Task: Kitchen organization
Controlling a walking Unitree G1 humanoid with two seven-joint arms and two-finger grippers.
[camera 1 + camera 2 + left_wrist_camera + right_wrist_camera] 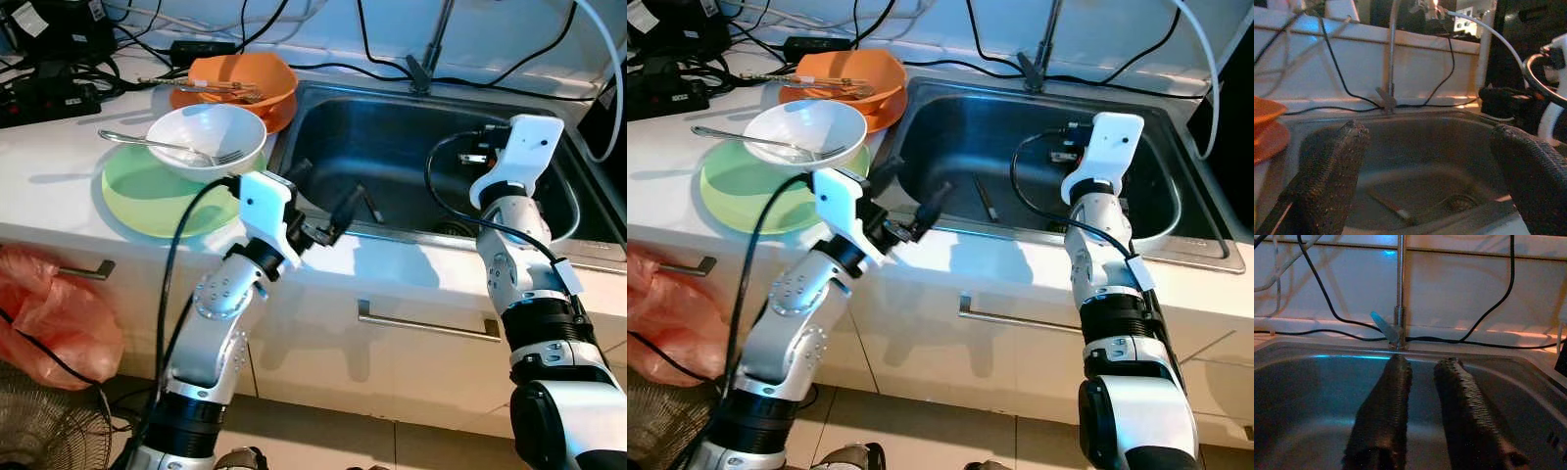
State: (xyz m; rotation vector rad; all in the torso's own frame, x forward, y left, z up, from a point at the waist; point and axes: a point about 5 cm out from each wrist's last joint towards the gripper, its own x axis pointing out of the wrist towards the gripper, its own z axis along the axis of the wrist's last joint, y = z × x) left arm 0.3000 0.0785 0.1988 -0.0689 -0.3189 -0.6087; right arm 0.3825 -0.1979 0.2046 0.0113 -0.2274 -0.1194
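Left pincer (328, 201) spread wide, empty, at sink (392, 137) front rim; utensil (986, 198) lies just ahead. Right pincer (1422, 396) narrowly parted, empty, over basin, facing faucet (1399, 289).

home kitchen: steel sink (323, 117) with tap (1399, 289), white counter (59, 181) (bowls stacked), cabinet drawers (428, 323) below.
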